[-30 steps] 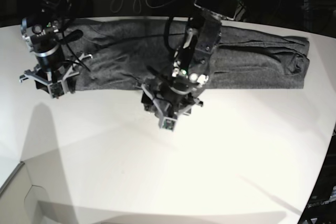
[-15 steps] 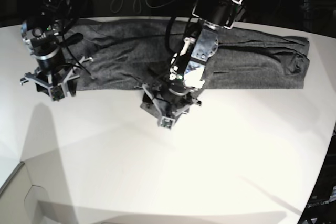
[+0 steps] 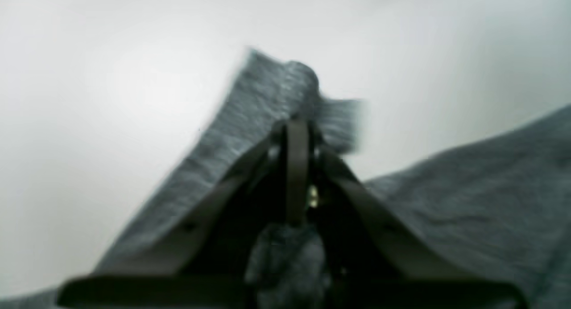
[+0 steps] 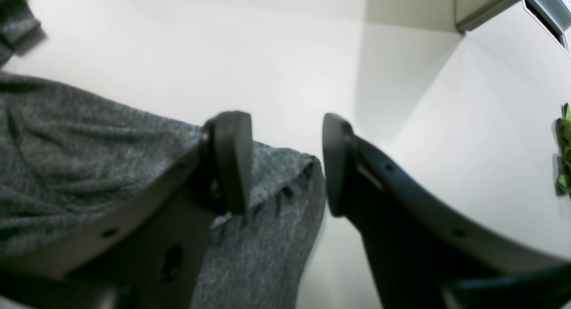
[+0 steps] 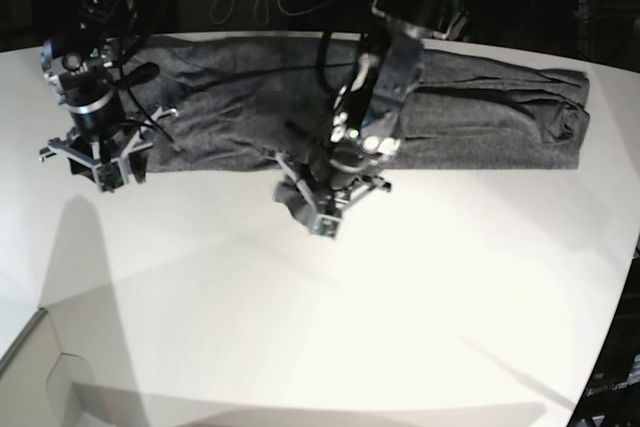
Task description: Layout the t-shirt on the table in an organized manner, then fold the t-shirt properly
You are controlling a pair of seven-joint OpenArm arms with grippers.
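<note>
At mid near hem, left gripper [image 5: 322,222] pinches t-shirt [image 5: 480,117] edge, likely to pull it flat; right gripper [image 5: 100,172] straddles corner, jaws apart, high above table [image 5: 400,327].

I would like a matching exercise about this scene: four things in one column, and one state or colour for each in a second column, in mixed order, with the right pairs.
Things:
1. left gripper
2. right gripper
3. t-shirt
4. table

States or colours:
A. white and smooth
B. open, with the corner of the cloth below it
C. dark grey, lying in a long strip
D. shut on a pinch of cloth

Pairs: 1-D, 2-B, 3-C, 4-A
</note>
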